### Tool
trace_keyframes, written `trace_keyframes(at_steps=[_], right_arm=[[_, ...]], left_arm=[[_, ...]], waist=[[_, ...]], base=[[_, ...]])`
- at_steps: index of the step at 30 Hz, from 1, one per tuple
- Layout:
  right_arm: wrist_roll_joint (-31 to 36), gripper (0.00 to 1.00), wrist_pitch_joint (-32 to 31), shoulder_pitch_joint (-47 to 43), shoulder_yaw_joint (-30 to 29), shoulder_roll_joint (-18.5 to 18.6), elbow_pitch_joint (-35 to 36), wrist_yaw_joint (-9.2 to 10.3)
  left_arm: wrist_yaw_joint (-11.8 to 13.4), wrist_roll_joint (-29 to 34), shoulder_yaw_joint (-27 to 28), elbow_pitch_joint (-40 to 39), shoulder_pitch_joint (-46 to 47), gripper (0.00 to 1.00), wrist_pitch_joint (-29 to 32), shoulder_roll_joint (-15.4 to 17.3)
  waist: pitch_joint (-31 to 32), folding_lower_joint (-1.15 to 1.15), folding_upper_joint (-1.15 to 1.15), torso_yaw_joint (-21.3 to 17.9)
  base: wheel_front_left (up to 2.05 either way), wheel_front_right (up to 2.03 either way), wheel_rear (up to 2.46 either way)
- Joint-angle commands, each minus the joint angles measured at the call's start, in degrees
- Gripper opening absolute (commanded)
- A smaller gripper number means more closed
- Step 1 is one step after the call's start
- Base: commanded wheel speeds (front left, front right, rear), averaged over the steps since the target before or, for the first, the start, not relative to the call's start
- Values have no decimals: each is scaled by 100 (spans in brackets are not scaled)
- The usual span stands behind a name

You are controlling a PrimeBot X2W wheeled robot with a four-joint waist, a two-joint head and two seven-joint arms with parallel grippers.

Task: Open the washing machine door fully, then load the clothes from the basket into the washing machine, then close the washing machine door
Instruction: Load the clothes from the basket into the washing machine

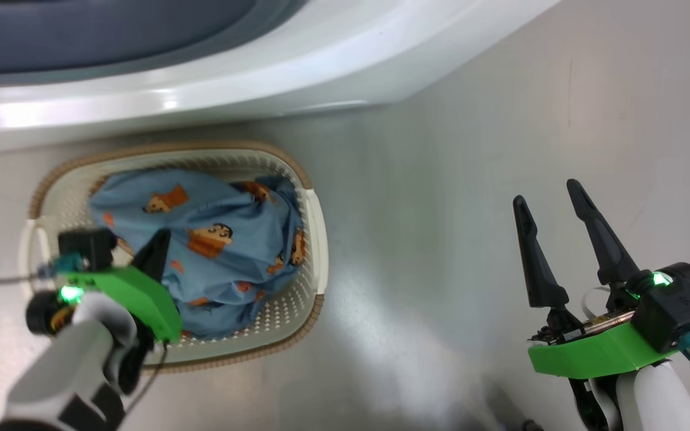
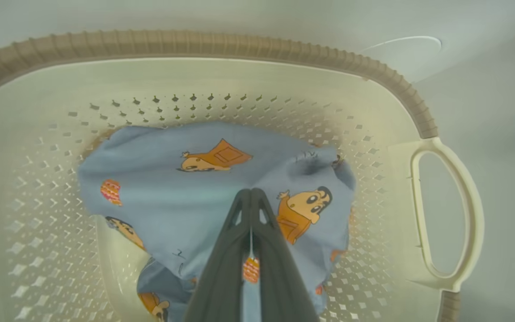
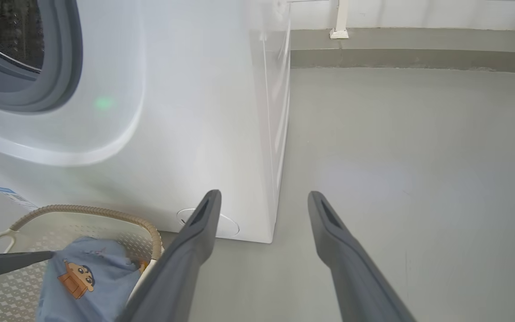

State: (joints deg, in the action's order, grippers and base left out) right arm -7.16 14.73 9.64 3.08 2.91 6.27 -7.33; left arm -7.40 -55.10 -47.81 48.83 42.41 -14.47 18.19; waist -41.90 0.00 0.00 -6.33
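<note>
The cream basket (image 1: 316, 239) stands on the floor just in front of the white washing machine (image 1: 261, 72). Inside it lie the clothes (image 1: 225, 239), a light blue bundle with cartoon figures. My left gripper (image 1: 159, 242) reaches down into the basket from its near side. In the left wrist view the left gripper (image 2: 251, 193) is shut, with a fold of the clothes (image 2: 172, 197) pinched between its fingers. My right gripper (image 1: 551, 203) hovers open over bare floor, right of the basket. The grey gasket (image 3: 63, 67) and the drum (image 3: 7, 31) stand uncovered. The washing machine door is out of view.
Grey floor (image 1: 441, 239) lies free to the right of the basket and machine. A low wall ledge (image 3: 418, 49) runs along the back. A round cover (image 3: 230, 226) and a blue label (image 3: 9, 194) sit low on the machine's front.
</note>
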Motion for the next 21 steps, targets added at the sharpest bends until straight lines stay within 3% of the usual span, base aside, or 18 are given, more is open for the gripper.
trace_keyframes(at_steps=[1, 13, 21], right_arm=[[-14, 100, 27, -36, 132, -3, 80, -16], [-81, 100, 27, -181, 116, -3, -272, -16], [-208, 100, 27, -591, 120, 44, -528, -16]], left_arm=[[-9, 135, 255, -120, -289, 0, -51, 116], [28, 1944, 2580, -1795, -2285, 0, -52, -532], [109, 2970, 3715, -3064, -3541, 0, -52, -1163]], waist=[[320, 0, 0, 199], [1621, 0, 0, 558], [2717, 0, 0, 774]], base=[[0, 0, 0], [0, 0, 0], [0, 0, 0]])
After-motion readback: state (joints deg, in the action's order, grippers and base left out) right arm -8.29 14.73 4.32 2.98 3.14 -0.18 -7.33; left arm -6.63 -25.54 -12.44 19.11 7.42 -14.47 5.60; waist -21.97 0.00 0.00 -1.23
